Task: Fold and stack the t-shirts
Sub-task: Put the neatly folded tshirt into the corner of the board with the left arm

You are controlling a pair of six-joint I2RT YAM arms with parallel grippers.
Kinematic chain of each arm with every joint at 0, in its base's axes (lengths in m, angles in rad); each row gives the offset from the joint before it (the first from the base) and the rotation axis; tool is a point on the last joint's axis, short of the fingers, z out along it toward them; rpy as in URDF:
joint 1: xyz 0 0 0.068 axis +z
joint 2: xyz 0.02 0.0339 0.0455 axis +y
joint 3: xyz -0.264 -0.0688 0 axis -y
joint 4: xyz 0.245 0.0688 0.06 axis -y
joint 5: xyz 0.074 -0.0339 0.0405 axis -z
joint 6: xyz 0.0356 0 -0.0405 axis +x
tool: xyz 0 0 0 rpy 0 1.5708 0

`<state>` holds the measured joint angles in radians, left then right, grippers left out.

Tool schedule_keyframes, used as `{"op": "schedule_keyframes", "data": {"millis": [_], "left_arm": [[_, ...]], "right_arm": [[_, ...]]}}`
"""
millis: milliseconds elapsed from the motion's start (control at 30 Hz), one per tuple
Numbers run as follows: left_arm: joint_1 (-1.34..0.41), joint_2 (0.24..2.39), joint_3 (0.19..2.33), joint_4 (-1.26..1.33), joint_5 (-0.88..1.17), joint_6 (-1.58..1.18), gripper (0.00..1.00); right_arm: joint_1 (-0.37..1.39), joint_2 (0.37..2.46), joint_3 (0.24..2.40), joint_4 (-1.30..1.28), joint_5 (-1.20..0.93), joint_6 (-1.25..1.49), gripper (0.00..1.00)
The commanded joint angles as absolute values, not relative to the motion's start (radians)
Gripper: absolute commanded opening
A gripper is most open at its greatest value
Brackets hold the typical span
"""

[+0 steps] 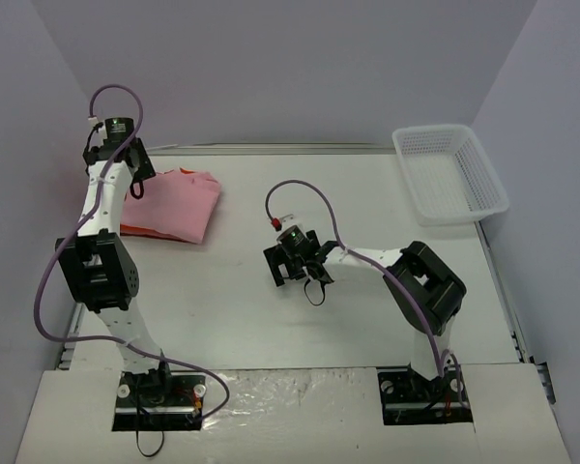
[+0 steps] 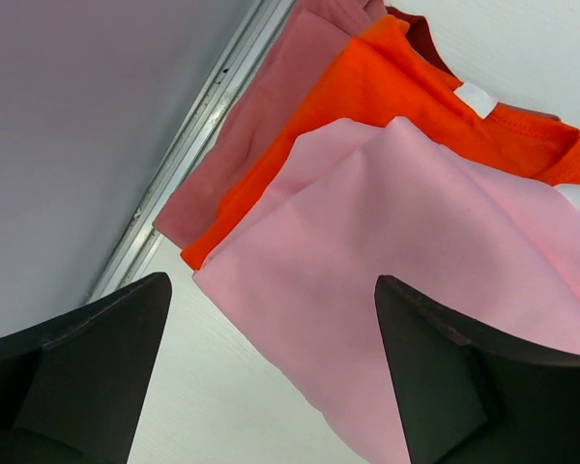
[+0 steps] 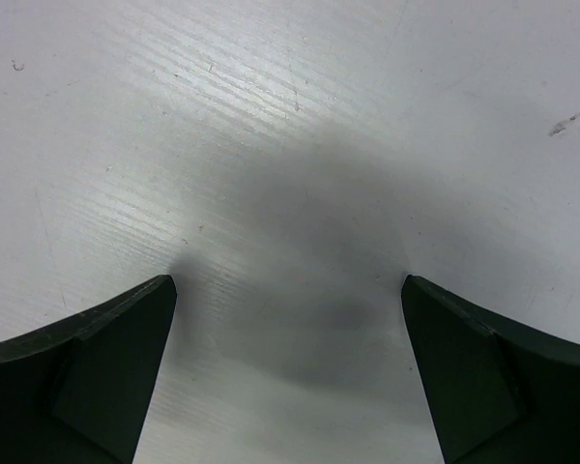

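Observation:
Three folded t-shirts lie stacked at the table's far left: a light pink one (image 2: 416, 251) on top, a bright orange one (image 2: 396, 87) under it, and a dull pinkish-red one (image 2: 261, 116) at the bottom. From above the stack (image 1: 174, 205) shows mostly pink. My left gripper (image 2: 272, 278) hovers open over the far-left corner of the pink shirt, holding nothing; in the top view it (image 1: 135, 169) sits at the stack's far-left edge. My right gripper (image 1: 295, 271) is open over bare table in the middle, its fingers (image 3: 126, 338) spread with nothing between them.
A white mesh basket (image 1: 451, 172) stands at the far right corner. A metal rail (image 2: 188, 145) runs along the table edge by the grey left wall, close beside the stack. Grey walls enclose the back and both sides.

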<state>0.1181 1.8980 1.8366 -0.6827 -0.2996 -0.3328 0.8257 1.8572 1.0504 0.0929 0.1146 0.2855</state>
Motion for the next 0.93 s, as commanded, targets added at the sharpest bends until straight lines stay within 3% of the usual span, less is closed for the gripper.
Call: {"op": "schedule_keyframes", "data": {"millis": [0, 100, 300, 467, 667, 900], "left_arm": [[0.115, 1.806, 1.866, -0.678, -0.347, -0.333, 0.86], [0.091, 1.743, 1.794, -0.648, -0.307, -0.354, 0.86], [-0.147, 1.612, 1.701, -0.620, -0.350, -0.337, 0.88], [-0.306, 1.455, 1.531, -0.548, -0.224, -0.416, 0.88], [-0.633, 1.361, 1.451, -0.587, -0.389, -0.321, 0.90], [-0.701, 1.255, 1.281, -0.528, -0.416, -0.334, 0.90]], "right_arm": [[0.834, 1.941, 0.976, -0.072, 0.048, 0.291, 1.00], [0.834, 1.913, 0.976, -0.069, 0.052, 0.287, 1.00], [0.860, 1.792, 1.031, -0.121, 0.135, 0.282, 1.00], [0.880, 1.657, 1.086, -0.192, 0.277, 0.281, 1.00], [0.899, 1.482, 1.034, -0.190, 0.417, 0.322, 1.00], [0.902, 1.304, 0.921, -0.164, 0.472, 0.368, 1.00]]}}
